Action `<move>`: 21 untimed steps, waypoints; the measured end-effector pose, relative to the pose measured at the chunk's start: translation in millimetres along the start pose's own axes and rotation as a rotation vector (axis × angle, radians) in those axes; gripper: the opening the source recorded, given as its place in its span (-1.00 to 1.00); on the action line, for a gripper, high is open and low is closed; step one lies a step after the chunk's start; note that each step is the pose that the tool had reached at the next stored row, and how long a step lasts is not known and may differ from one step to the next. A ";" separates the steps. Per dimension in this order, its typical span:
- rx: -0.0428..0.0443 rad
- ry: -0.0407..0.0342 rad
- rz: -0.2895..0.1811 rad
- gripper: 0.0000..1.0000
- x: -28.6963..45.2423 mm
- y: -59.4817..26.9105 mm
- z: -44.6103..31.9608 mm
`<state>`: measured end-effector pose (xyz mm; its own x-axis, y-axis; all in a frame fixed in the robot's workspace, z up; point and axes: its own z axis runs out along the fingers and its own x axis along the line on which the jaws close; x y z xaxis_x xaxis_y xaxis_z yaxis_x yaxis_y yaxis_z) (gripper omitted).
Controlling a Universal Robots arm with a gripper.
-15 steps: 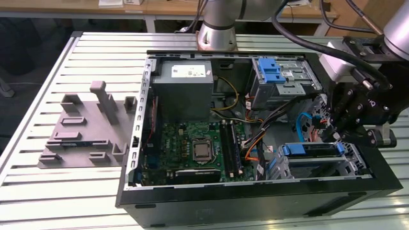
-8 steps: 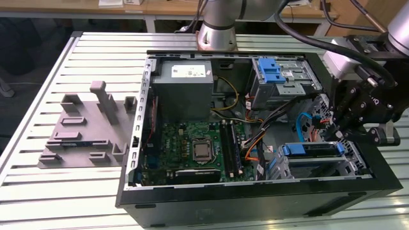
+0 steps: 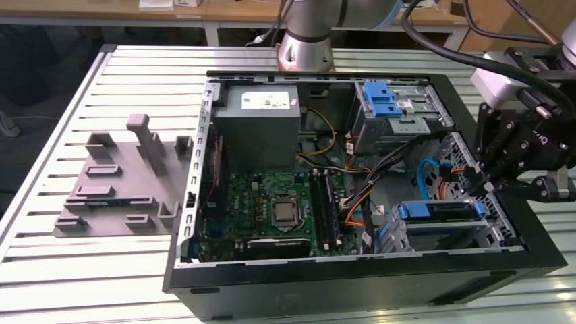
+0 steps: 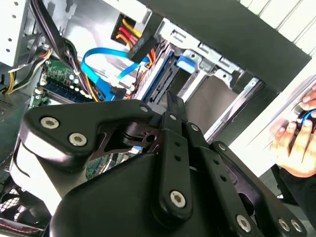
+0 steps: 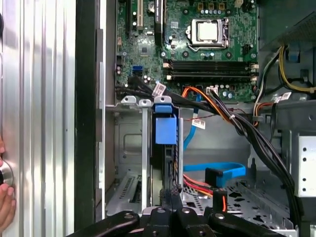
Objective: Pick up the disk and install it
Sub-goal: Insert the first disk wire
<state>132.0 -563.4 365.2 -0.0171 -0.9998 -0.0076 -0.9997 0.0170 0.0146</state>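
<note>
The disk [image 3: 438, 210] sits in the drive bay at the case's corner nearest the exterior view's right, with its blue carrier rail showing along the top. The first wrist view looks at it edge-on, its blue end tab [image 5: 164, 126] standing between the bay's metal walls. My gripper [image 3: 490, 185] hangs over the bay's end on the exterior view's right. Its fingers are drawn together into one narrow tip [image 4: 171, 102], and in the first wrist view the gripper [image 5: 173, 193] is right at the disk's near end. The tips are shut and do not pinch the disk.
The open computer case [image 3: 351, 287] lies on a slatted metal table [image 3: 108, 270]. Inside are a motherboard [image 3: 274, 209], a grey power-supply box [image 3: 259, 121], a blue-latched drive cage [image 3: 392, 108] and loose cables [image 5: 224, 113]. A grey fixture [image 3: 117, 182] stands outside the case. A person's hand [image 4: 296, 138] rests beside the case.
</note>
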 end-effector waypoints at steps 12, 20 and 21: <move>-0.0017 -0.0002 0.006 -0.79 -7.8 -16.9 -0.1; -0.0016 -0.0004 0.019 -0.79 -19.0 -19.0 -0.3; -0.0016 -0.0004 0.022 -0.79 -20.0 -19.0 -0.6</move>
<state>151.3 -543.8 365.7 -0.0391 -0.9992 -0.0076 -0.9991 0.0390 0.0164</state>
